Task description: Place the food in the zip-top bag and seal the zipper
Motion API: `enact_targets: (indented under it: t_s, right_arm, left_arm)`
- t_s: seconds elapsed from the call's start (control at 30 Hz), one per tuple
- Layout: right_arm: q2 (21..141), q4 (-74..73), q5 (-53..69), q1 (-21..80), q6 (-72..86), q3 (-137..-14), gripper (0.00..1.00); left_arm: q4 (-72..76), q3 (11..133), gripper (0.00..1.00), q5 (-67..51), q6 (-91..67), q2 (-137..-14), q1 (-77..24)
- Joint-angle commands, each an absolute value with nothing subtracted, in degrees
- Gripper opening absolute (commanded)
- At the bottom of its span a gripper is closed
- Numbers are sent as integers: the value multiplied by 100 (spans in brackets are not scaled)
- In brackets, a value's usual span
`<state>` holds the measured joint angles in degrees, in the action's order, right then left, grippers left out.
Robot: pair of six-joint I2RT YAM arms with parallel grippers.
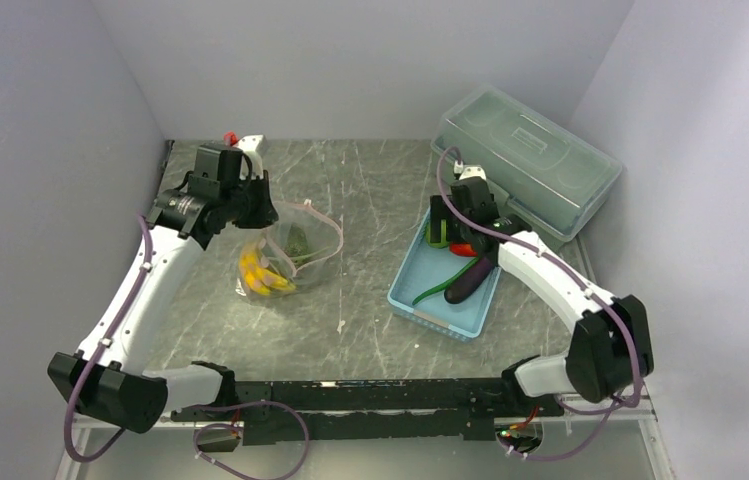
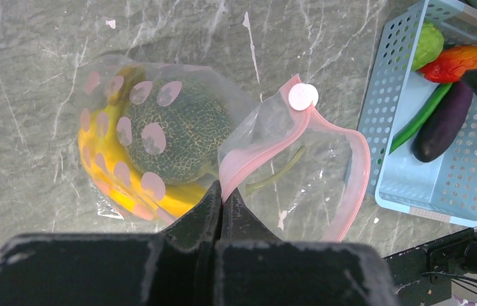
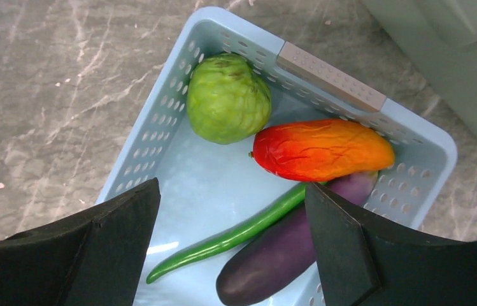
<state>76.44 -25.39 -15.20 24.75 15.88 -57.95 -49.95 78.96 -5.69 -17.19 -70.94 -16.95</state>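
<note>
Your left gripper is clamped on the zipper of the zip-top bag, with bananas and melon inside. Your right gripper hangs wide open, empty, over the basket: grab 1 of its 4 pieces next.

I work on a table whose top is a dark grey-green, stone-look sheet, veined with thin pale lines and marked here and there with white scratches and flecks. Three plain walls box it in: the back wall straight ahead of me, the left wall and the right wall closing in at either side. All three are a flat, pale lavender-grey, bare and smooth. The light is soft and even, so shadows on the tabletop are faint, and the surface gives only a dull sheen. A black rail runs along the table's near edge
</note>
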Motion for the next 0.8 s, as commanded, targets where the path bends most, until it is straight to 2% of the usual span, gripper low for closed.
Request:
enact_targets:
  t_s: [0.0,0.77]
  right_arm:
    - [7944,-1989,-1081,2279,1553,-5770,87]
    - [9582,-1751,-931,2012,1391,-6653,82]
  left_arm:
    - [-4711,7860,0,-621,-1623,-6908,-1665]
    - [-4712,7827,0,-555,-1600,-6849,-1670]
